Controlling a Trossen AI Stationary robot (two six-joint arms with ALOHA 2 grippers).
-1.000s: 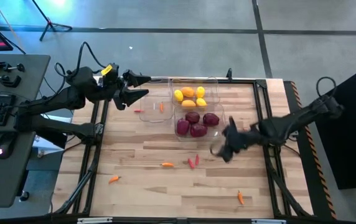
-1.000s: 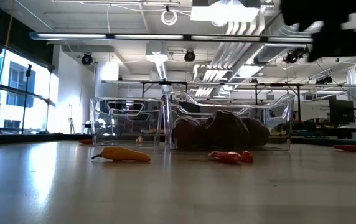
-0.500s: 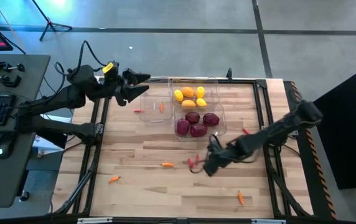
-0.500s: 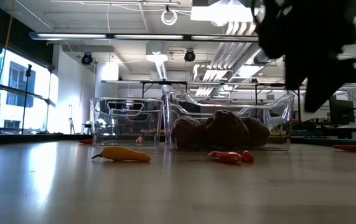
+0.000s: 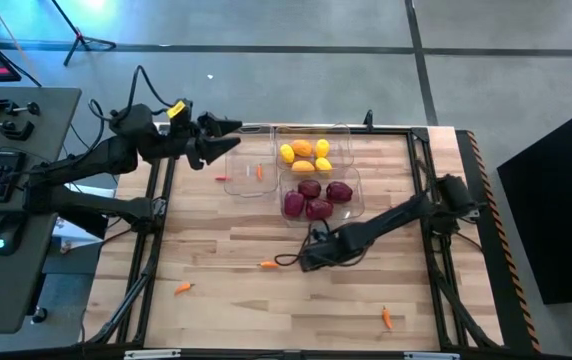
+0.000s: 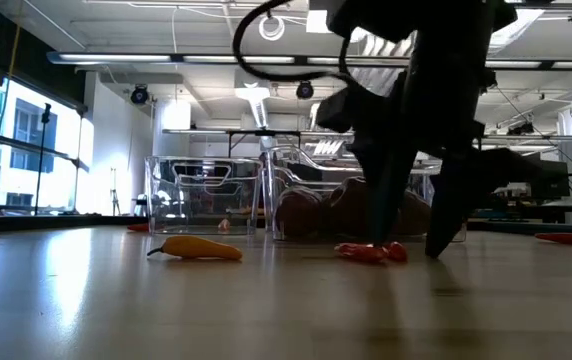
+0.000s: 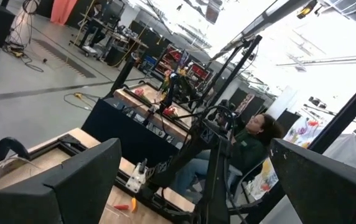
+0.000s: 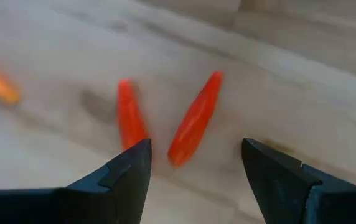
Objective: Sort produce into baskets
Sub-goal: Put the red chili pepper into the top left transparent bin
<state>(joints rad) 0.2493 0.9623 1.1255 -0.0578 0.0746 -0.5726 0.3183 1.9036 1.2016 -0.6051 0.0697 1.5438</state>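
Two slim red peppers (image 8: 195,118) (image 8: 128,115) lie side by side on the wooden table; they also show in the low view (image 6: 366,252). My right gripper (image 8: 195,152) (image 5: 306,260) is open and low over them, one finger on either side of the right-hand pepper, with the other pepper just beside the other fingertip. My left gripper (image 5: 228,137) is open and empty, held in the air at the table's far left, beside the clear bin (image 5: 246,165) that holds tiny peppers. A second bin (image 5: 306,150) holds yellow and orange fruits. A third (image 5: 316,198) holds dark red rounds.
An orange pepper (image 5: 268,265) (image 6: 196,248) lies left of my right gripper. Two more orange peppers (image 5: 182,288) (image 5: 386,318) lie near the front edge. A red pepper (image 6: 566,238) lies at the far right. A person (image 7: 252,143) sits beyond the table.
My right gripper has swung from beside the dark-red bin toward the table's left and near edge and has come down to the table over the two red peppers. The peppers and the left arm have stayed where they were.
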